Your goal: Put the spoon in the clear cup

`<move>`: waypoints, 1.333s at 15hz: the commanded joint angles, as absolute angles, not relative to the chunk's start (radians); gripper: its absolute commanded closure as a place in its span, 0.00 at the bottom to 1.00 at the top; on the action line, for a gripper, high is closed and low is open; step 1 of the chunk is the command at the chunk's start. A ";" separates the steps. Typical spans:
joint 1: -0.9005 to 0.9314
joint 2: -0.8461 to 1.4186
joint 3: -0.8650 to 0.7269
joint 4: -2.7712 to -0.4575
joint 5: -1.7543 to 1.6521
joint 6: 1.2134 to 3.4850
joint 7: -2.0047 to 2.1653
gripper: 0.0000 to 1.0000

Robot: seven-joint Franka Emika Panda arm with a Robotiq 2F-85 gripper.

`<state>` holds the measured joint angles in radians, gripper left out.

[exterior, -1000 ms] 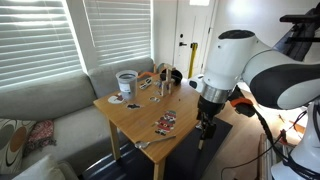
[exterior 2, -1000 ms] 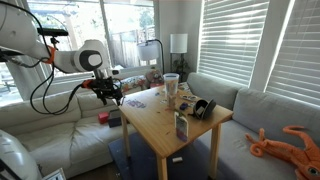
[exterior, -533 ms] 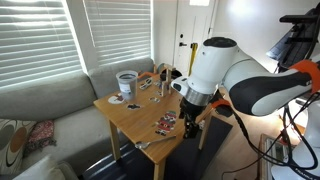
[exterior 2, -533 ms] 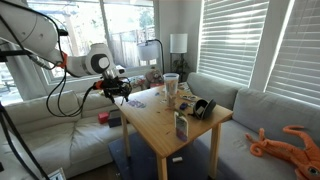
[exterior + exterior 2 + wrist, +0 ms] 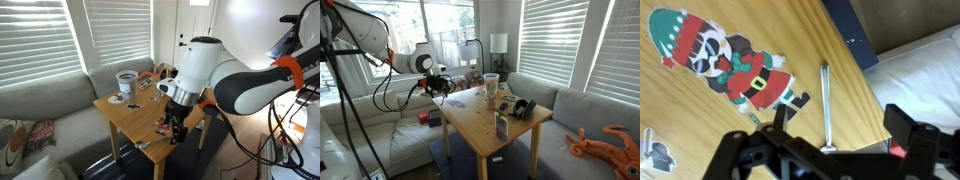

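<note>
The spoon [image 5: 825, 105] lies flat on the wooden table [image 5: 855, 80] close to its corner, the handle pointing away. It shows as a thin pale sliver near the front corner in an exterior view [image 5: 150, 143]. My gripper [image 5: 840, 125] is open and hangs over the spoon, its bowl end between the two fingers [image 5: 780, 115]. The gripper is low over that corner in both exterior views [image 5: 178, 133] [image 5: 440, 88]. The clear cup [image 5: 126, 83] stands upright at the far end of the table, also seen in an exterior view [image 5: 491, 84].
A flat red-black-white patterned sticker [image 5: 730, 65] lies next to the spoon. Flat stickers lie mid-table, an open black case at one side. A grey sofa [image 5: 45, 105] borders the table; the table edge [image 5: 875, 70] is close.
My arm has swung in over the table's front corner, so the open gripper now sits above the spoon. The spoon and cup have not moved.
</note>
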<state>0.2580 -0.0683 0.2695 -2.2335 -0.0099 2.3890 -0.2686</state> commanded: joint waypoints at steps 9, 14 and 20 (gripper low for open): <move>0.278 0.157 0.301 -2.036 -0.040 2.468 -0.330 0.70; 0.275 0.145 0.292 -2.053 -0.063 2.486 -0.288 1.00; 0.269 0.099 0.278 -2.062 -0.079 2.462 -0.227 0.56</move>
